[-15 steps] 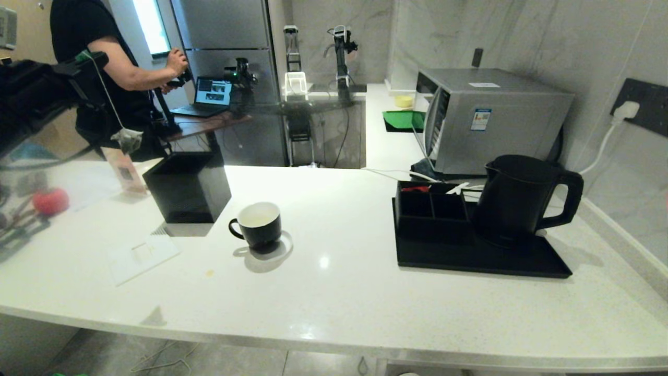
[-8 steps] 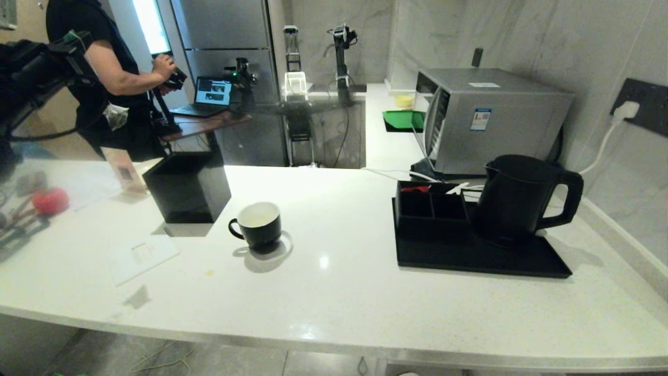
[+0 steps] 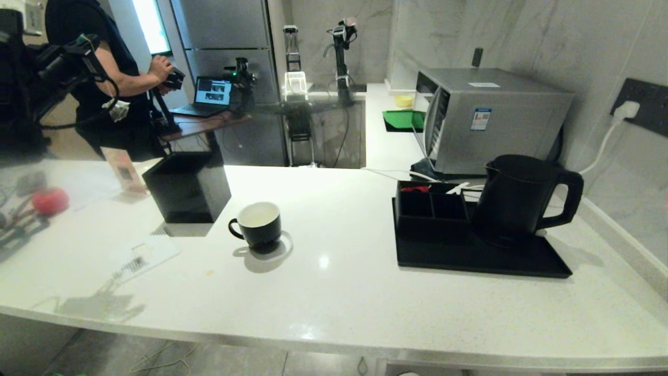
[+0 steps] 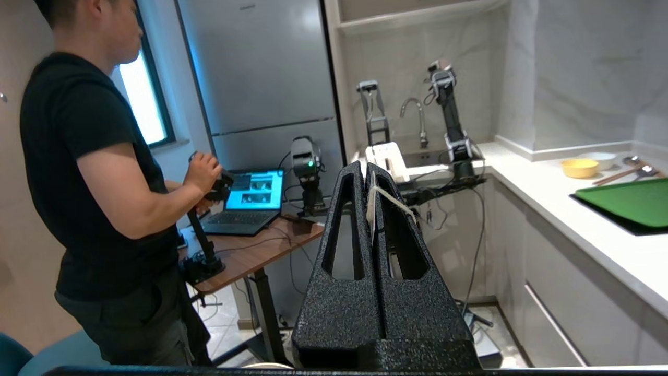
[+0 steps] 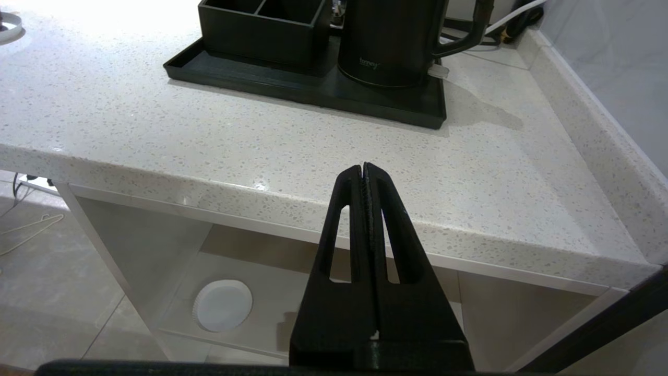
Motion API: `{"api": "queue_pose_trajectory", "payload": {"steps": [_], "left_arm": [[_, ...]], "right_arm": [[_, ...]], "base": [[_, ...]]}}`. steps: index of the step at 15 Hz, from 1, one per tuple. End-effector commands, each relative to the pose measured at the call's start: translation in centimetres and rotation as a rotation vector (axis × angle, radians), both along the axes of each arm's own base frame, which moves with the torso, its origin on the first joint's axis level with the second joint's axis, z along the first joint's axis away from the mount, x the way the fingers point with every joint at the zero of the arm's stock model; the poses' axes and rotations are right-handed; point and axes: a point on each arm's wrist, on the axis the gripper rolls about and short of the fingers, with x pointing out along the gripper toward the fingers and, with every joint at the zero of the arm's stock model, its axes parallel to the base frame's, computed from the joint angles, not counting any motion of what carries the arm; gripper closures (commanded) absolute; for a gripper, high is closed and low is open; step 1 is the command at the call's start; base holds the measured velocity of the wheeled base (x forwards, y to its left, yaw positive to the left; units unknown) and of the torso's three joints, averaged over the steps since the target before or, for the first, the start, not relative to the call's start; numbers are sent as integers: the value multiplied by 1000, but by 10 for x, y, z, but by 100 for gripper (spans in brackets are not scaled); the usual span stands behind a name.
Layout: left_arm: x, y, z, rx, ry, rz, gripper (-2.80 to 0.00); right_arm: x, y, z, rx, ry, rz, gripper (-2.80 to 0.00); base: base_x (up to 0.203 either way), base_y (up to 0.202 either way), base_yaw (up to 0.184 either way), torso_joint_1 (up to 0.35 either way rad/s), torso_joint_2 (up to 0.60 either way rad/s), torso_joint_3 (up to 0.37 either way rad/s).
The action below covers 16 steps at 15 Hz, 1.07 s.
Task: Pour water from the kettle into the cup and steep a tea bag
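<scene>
Head view: left hand (image 3: 88,44) is raised high at the far left, clenched on the thin white string (image 3: 107,86) of the tiny pale pyramid tea bag (image 3: 116,109), which dangles just under it. The small glossy black mug with white inside (image 3: 257,223) sits on the white speckled stone surface (image 3: 339,292), well below the hand and off toward the robot's right, just beside the open-topped black square box (image 3: 188,185). The tall matte black jug kettle (image 3: 516,198) stands on the flat black tray (image 3: 480,261) well to the right of the mug. Left wrist view: fingers (image 4: 360,209) pressed together, string pinched at the tips; bag itself is out of sight. Right wrist view: right hand (image 5: 364,172) clenched on nothing, parked above the surface edge, kettle ahead of it. Judgement: the left hand is the one to travel right and down until the bag hangs plumb over the mug mouth.
</scene>
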Motion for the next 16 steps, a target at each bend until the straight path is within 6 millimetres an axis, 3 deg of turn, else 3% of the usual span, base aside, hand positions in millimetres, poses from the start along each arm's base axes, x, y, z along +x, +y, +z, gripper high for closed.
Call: {"api": "queue_pose_trajectory", "payload": {"steps": [1, 8, 16], "left_arm": [[28, 10, -27, -10, 27, -2, 0], [64, 16, -79, -35, 109, -16, 0], [79, 5, -106, -49, 154, -45, 0]], "right_arm": [[0, 0, 0, 0, 0, 2, 0], [0, 0, 0, -2, 1, 0, 0], [0, 0, 0, -2, 0, 0, 0]], "base": [[0, 0, 0, 0, 0, 0], [0, 0, 0, 0, 0, 0], [0, 0, 0, 0, 0, 0]]}}
